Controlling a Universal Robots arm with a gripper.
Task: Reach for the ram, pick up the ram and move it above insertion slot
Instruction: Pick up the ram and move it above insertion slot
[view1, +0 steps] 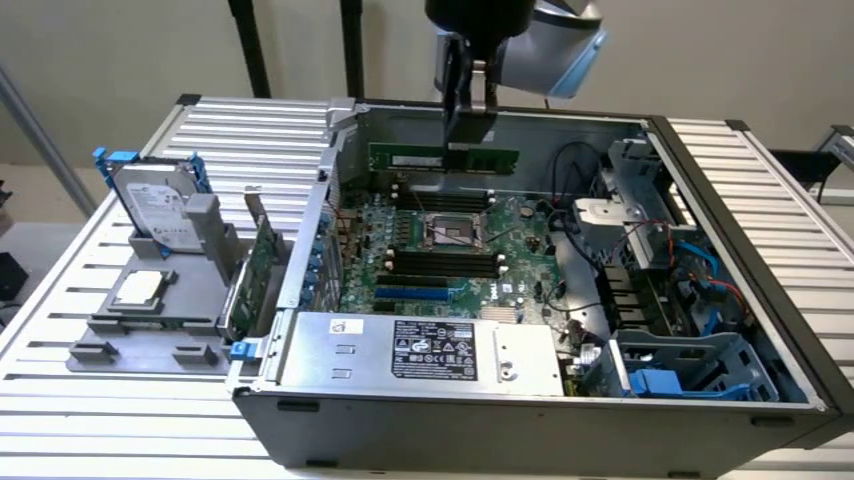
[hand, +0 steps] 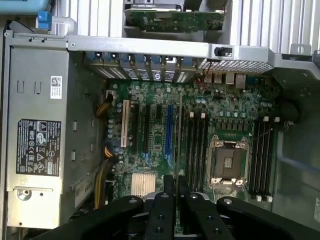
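Observation:
The ram (view1: 414, 157) is a thin green stick hanging level above the far part of the motherboard (view1: 441, 245), inside the open computer case. My gripper (view1: 470, 138) comes down from above and is shut on the stick's upper edge, right of its middle. In the wrist view the ram (hand: 179, 130) shows edge-on as a thin line running out from between the black fingers (hand: 169, 186). It lies over the board beside the black memory slots (hand: 197, 145). Those slots (view1: 441, 262) lie below the stick, nearer the case's front, next to the CPU socket (view1: 454, 230).
A power supply (view1: 427, 350) fills the case's front. A drive cage (view1: 694, 370) with blue parts and cables sits at the exterior view's right. Outside, at the exterior view's left, a grey fixture (view1: 140, 330) holds a hard drive (view1: 154, 205), a CPU (view1: 138, 290) and an upright expansion card (view1: 260, 265).

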